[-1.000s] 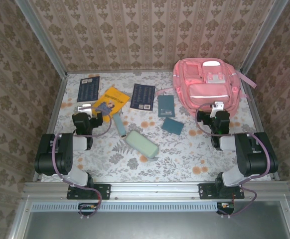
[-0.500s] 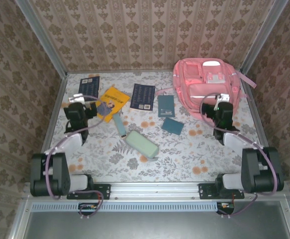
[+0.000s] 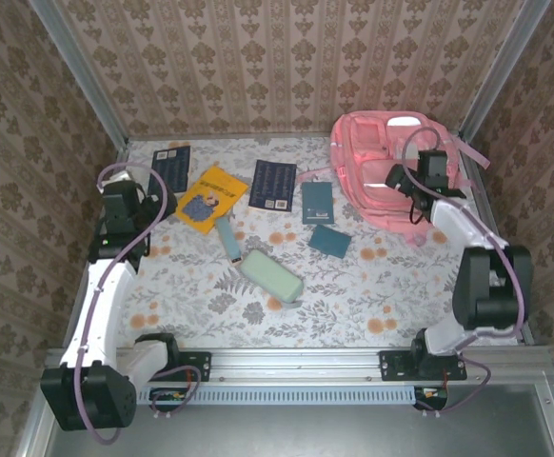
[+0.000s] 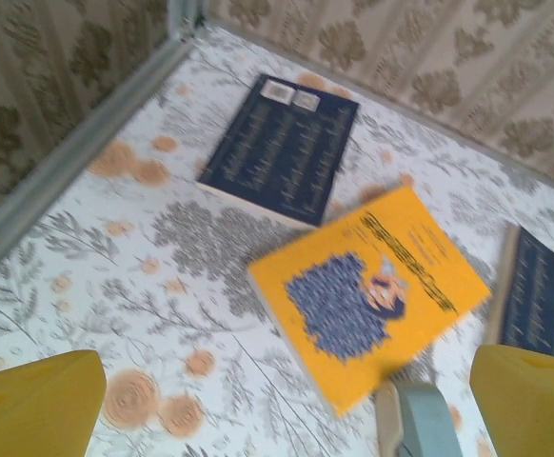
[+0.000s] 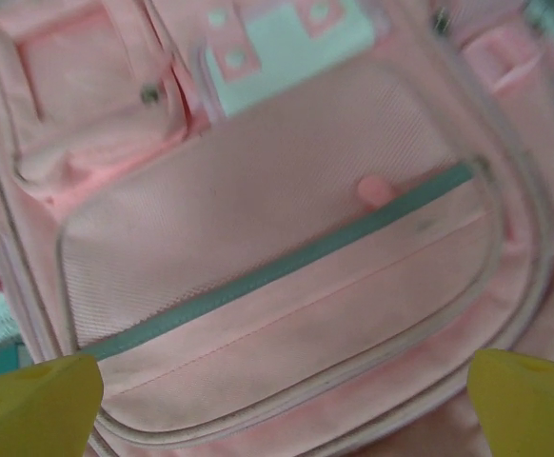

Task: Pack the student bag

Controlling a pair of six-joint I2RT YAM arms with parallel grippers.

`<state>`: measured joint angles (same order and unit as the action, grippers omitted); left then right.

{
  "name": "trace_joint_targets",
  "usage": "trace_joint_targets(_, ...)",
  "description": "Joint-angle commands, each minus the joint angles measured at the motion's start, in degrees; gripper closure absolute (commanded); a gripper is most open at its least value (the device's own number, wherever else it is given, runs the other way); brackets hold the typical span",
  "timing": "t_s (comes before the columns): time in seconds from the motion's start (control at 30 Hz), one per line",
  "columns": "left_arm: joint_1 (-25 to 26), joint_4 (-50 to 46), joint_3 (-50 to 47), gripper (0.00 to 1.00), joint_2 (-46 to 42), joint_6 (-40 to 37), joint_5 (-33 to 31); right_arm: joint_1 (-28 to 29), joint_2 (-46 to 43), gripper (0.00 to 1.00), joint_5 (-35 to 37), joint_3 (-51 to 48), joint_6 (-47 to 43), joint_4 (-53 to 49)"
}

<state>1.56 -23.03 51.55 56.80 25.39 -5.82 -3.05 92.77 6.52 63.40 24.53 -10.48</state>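
Floral-print cloth covers the table (image 3: 353, 305), with damask wallpaper on three sides. The student bag (image 3: 363, 157) lies flat at the far right corner, front pockets facing up. The right gripper (image 5: 279, 400) hovers over its lower front pocket, yellow fingers (image 5: 529, 395) spread wide. Between them is only pink fabric crossed by a grey-green zip band (image 5: 286, 267). At the far left, the left gripper (image 4: 277, 409) is also wide apart and empty, above the cloth near a yellow booklet (image 4: 372, 295) and a dark blue booklet (image 4: 282, 148). Mid-table lie a pale green pencil case (image 3: 271, 276), a second dark booklet (image 3: 272, 184) and two teal cards (image 3: 317, 202) — all left of the bag.
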Motion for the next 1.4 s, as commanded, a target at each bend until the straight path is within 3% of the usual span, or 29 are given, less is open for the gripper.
trace_joint_targets(0.0,1.9,-5.4,2.6,0.00,-2.7,1.1,4.1,0.9,6.3,0.00,-4.7,6.9,1.9,-11.9)
trace_joint_targets(0.13,3.8,-7.0,3.2,0.00,-3.2,-0.3,3.4,3.0,11.7,0.00,-8.3,9.9,3.0,-14.8)
trace_joint_targets(0.4,5.6,-7.4,3.1,0.00,-2.7,-1.6,2.8,12.2,12.1,0.00,-13.2,4.1,7.6,-13.3)
trace_joint_targets(0.67,6.7,-6.8,3.2,0.00,-1.2,-2.3,3.3,28.2,12.1,0.00,-14.5,2.7,13.8,-11.5)
trace_joint_targets(0.9,8.5,-6.6,2.4,0.00,-0.9,-2.0,3.5,41.7,18.3,0.00,-15.7,12.5,16.3,-12.0)
trace_joint_targets(1.13,11.7,-7.1,2.9,0.00,-0.7,-0.9,3.9,45.0,17.8,0.00,-12.3,23.2,13.5,-18.0)
trace_joint_targets(1.37,21.4,-6.3,2.8,0.00,2.8,6.6,3.9,41.6,2.3,0.00,-0.2,12.9,8.9,-19.6)
